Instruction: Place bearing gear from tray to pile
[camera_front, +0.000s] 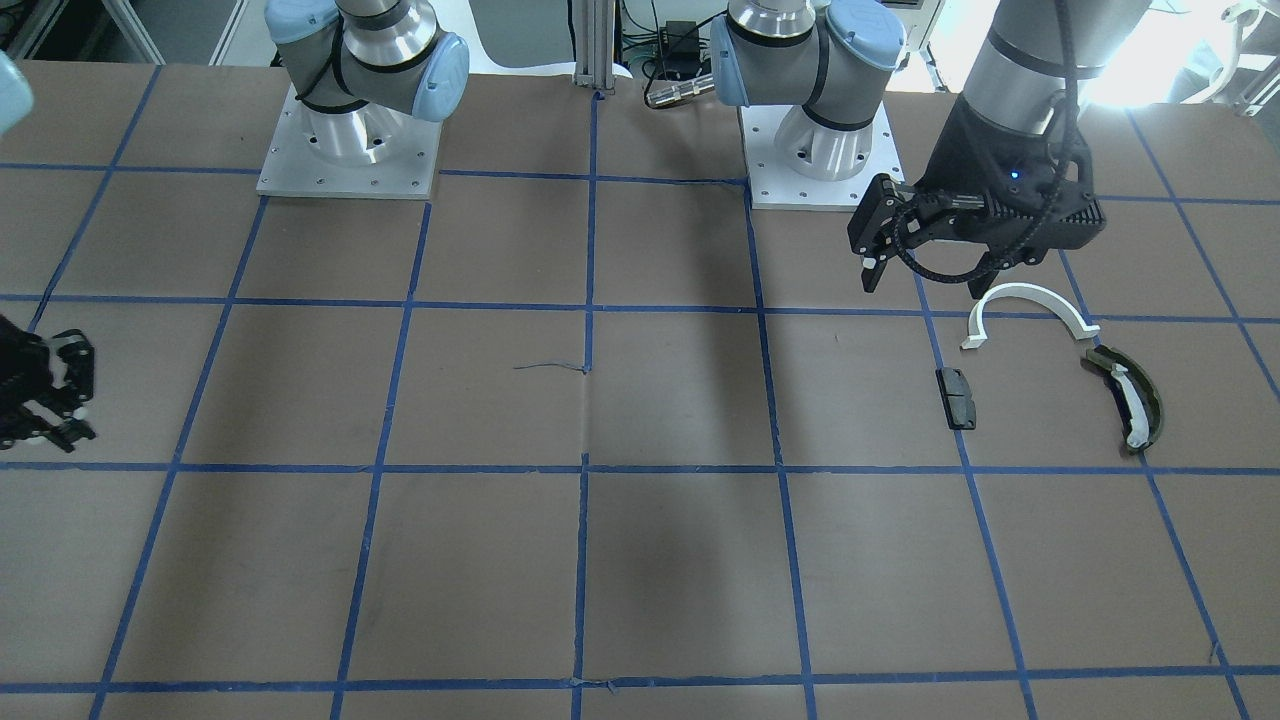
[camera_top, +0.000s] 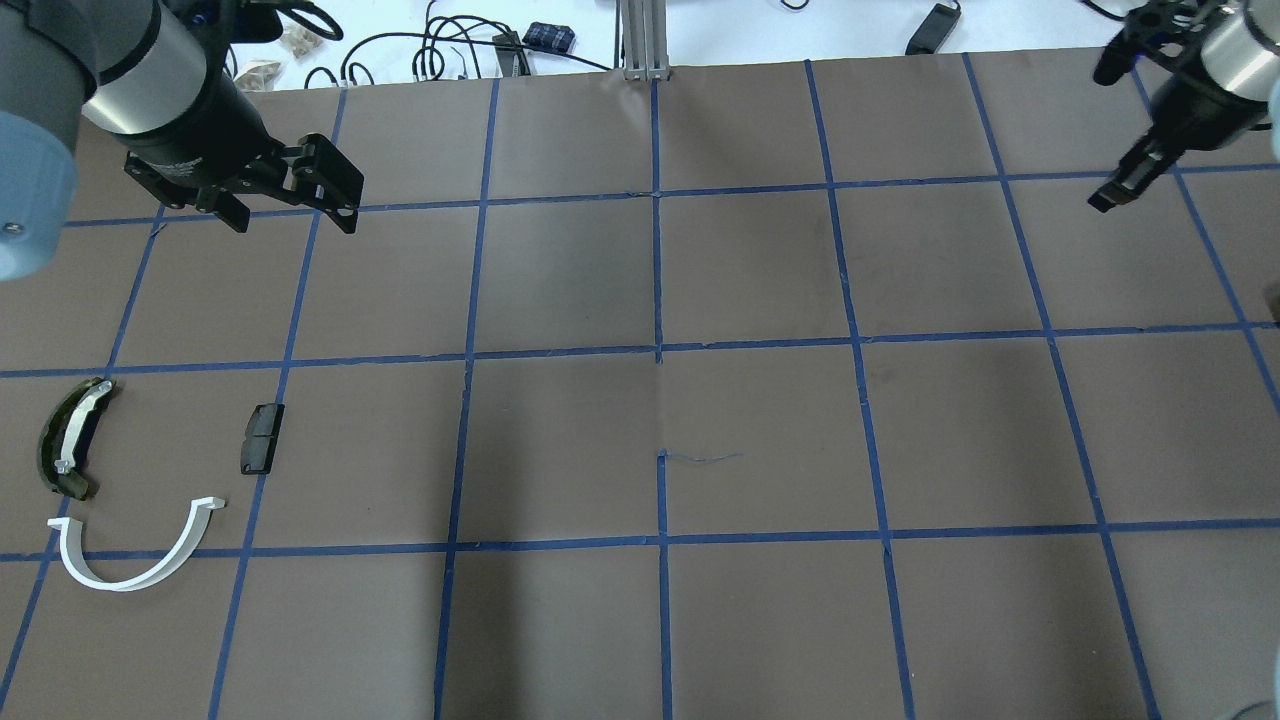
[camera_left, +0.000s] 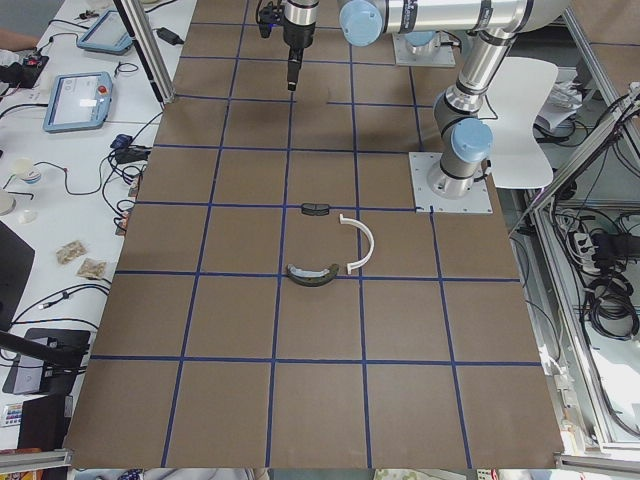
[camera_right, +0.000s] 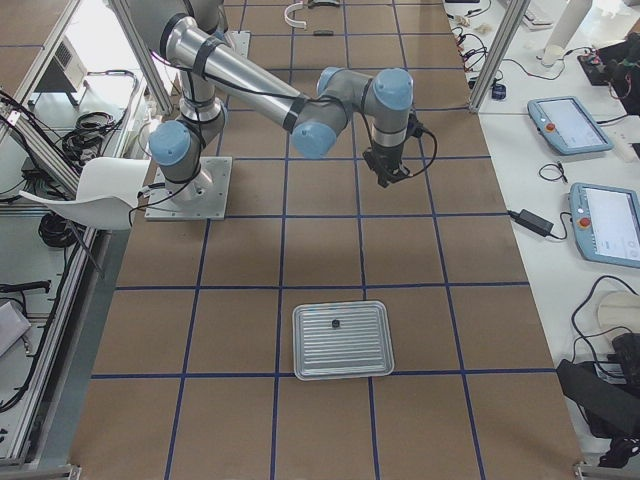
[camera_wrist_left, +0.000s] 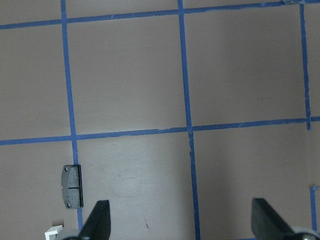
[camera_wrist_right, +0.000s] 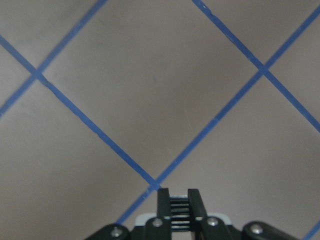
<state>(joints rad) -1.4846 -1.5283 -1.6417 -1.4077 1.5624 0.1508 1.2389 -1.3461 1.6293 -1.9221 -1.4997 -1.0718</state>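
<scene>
A small dark bearing gear (camera_right: 335, 323) lies in the silver tray (camera_right: 350, 355), seen only in the exterior right view. The pile is a white half-ring arc (camera_top: 135, 555), an olive-black curved shoe (camera_top: 70, 435) with a white strip, and a small black block (camera_top: 262, 437), at the table's left side. My left gripper (camera_top: 297, 215) is open and empty, above the table beyond the pile; its wrist view shows the block (camera_wrist_left: 73, 186). My right gripper (camera_top: 1100, 203) is nearly shut, probably holding something, over bare table (camera_wrist_right: 178, 197), away from the tray.
The brown table has a blue tape grid (camera_top: 658, 350). The two arm bases (camera_front: 348, 150) stand at the robot's edge. A short loose thread (camera_top: 705, 458) lies near the table's middle. Cables and tablets lie on the white benches beside the table.
</scene>
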